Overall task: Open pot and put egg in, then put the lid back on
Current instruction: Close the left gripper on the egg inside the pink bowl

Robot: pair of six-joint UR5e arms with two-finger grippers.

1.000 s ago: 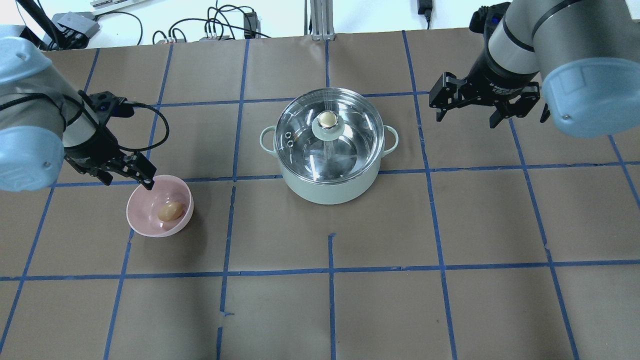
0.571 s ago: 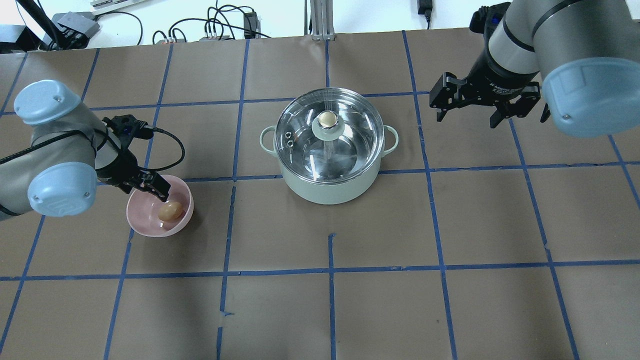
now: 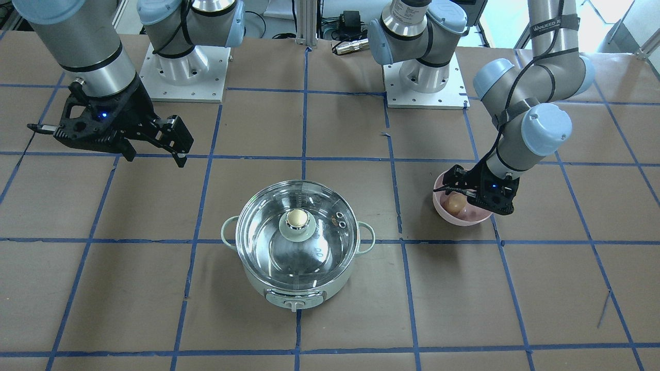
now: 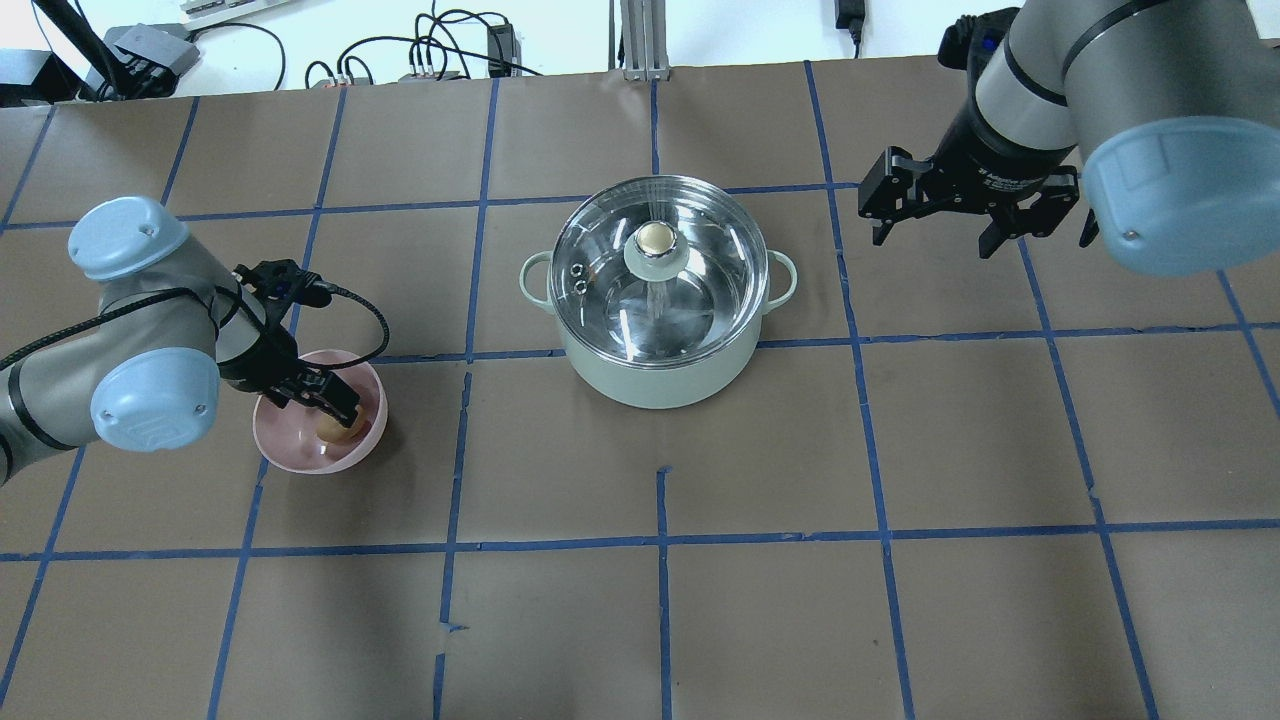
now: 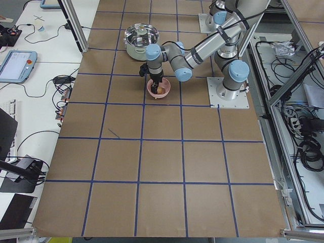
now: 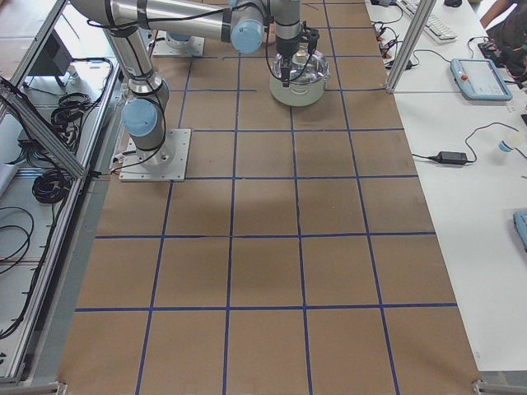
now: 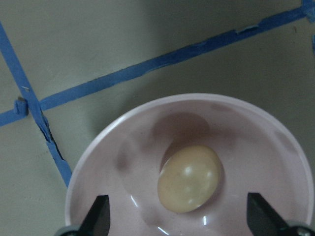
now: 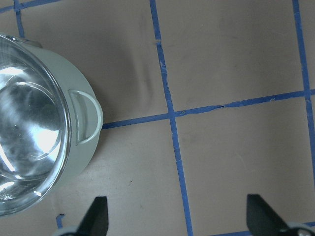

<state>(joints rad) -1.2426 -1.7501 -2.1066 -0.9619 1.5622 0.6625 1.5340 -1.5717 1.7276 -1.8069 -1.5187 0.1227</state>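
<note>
left pincer [image 7: 179, 217] open over small tan-brown egg [image 7: 189, 178] in round pink bowl [image 7: 123, 132]; lower centred, close gently across its sides; right pincer [image 4: 932, 240] open beside round pale-green pot [image 4: 650, 385], clear glass lid [image 4: 600, 250] still on

My left gripper [image 5: 157, 85] dips into the bowl [image 5: 158, 98], at the egg [image 5: 160, 91]; the pot [image 5: 137, 49] stands near.
</note>
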